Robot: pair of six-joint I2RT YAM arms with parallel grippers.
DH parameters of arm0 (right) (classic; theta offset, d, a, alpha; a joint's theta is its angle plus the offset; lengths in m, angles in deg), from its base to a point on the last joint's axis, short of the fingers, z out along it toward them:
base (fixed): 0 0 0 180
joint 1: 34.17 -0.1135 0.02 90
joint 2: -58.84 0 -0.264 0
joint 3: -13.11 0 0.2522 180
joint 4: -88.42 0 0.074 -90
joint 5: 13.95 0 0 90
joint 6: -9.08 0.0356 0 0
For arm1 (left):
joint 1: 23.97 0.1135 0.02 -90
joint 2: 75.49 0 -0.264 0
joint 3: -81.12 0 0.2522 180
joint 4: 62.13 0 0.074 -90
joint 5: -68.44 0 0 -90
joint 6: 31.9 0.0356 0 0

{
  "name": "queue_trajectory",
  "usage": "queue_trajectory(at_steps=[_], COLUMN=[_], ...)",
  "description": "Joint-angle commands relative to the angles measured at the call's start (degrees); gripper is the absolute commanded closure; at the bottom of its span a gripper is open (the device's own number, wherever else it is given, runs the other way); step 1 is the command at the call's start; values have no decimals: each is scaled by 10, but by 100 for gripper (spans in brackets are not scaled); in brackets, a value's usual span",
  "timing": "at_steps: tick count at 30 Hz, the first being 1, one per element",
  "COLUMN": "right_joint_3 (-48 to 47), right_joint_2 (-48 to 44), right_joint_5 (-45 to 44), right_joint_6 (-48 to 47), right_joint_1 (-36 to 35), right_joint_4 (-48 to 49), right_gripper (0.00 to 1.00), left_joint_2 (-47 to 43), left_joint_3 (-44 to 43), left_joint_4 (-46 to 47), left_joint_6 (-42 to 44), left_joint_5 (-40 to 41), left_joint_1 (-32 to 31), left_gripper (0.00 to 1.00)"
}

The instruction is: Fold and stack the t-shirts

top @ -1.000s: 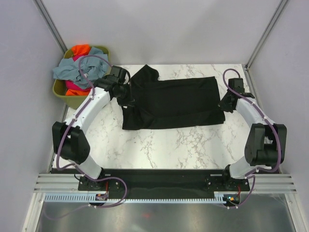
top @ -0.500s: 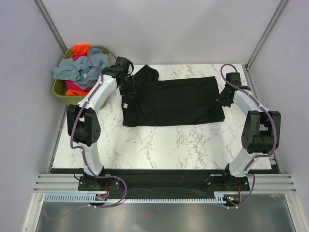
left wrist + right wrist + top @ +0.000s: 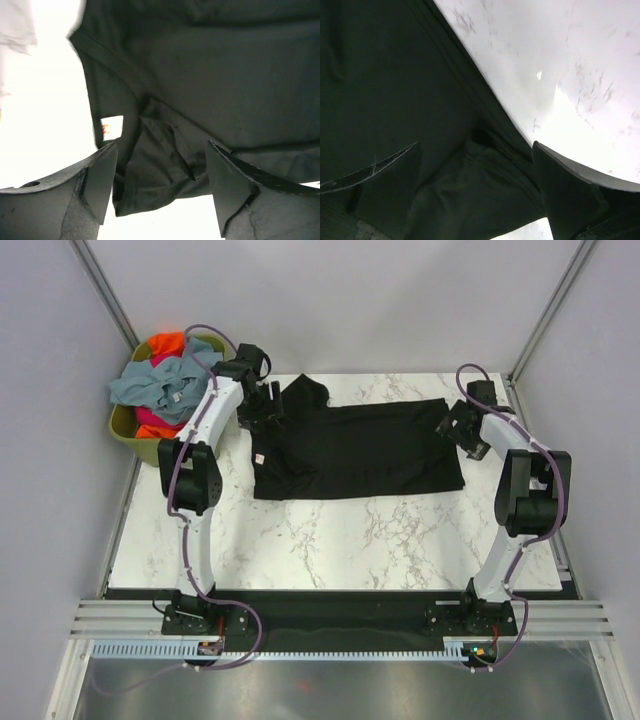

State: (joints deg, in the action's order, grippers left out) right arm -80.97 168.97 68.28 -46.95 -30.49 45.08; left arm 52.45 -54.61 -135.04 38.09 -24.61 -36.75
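A large black t-shirt lies spread across the far half of the marble table, one sleeve sticking out at its far left. My left gripper is open over the shirt's far left corner. In the left wrist view the black t-shirt passes below the left gripper, apart from both fingers, with a small white tag beside them. My right gripper is open over the far right edge. In the right wrist view the black t-shirt lies loose under the right gripper.
An olive-green basket stands off the table's far left corner, holding a grey-blue shirt, an orange one and a magenta one. Bare marble table lies between the black shirt and the arm bases. Grey walls enclose the sides.
Both arms have reached farther from their bases, carrying the shirt's edge toward the far side. Both grippers, shut earlier, have opened and let the black cloth go.
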Motion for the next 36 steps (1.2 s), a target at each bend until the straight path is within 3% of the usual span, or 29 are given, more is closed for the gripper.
queue_trajectory(at_steps=[1, 3, 6, 7, 10, 14, 16, 24, 27, 33, 34, 36], right_joint_3=[-35, -6, 88, 116, 223, 334, 347, 394, 394, 416, 420, 419], right_joint_2=[-45, -84, -149, -164, -220, -276, -282, -242, -224, -212, -209, -197], right_joint_5=[-3, -2, 13, 34, 77, 91, 97, 149, 156, 149, 151, 154], right_joint_6=[-14, -23, -23, -22, -14, -6, -7, 18, 24, 25, 24, 25], right_joint_1=[21, 25, 24, 24, 27, 39, 47, 84, 87, 91, 95, 97], right_joint_4=[-6, -4, 22, 32, 79, 156, 167, 283, 291, 313, 320, 324], right_gripper=[2, 2, 2, 2, 2, 7, 10, 26, 40, 52, 60, 67], left_joint_2=[-67, -109, -225, -289, -363, -448, -465, -495, -497, -485, -489, -495], left_joint_3=[-41, 1, 186, 291, 459, 595, 656, 750, 763, 798, 803, 821], left_joint_4=[-33, -25, 55, 83, 174, 255, 296, 381, 398, 430, 437, 462], left_joint_6=[18, 2, -31, -41, -82, -130, -149, -189, -195, -216, -223, -228], left_joint_5=[18, 30, 43, 41, 9, 0, -8, -26, -16, 9, 13, 15], left_joint_1=[5, 5, 5, 6, 9, 11, 20, 24, 24, 24, 24, 24], left_gripper=[20, 20, 20, 20, 21, 23, 23, 11, 11, 14, 15, 16])
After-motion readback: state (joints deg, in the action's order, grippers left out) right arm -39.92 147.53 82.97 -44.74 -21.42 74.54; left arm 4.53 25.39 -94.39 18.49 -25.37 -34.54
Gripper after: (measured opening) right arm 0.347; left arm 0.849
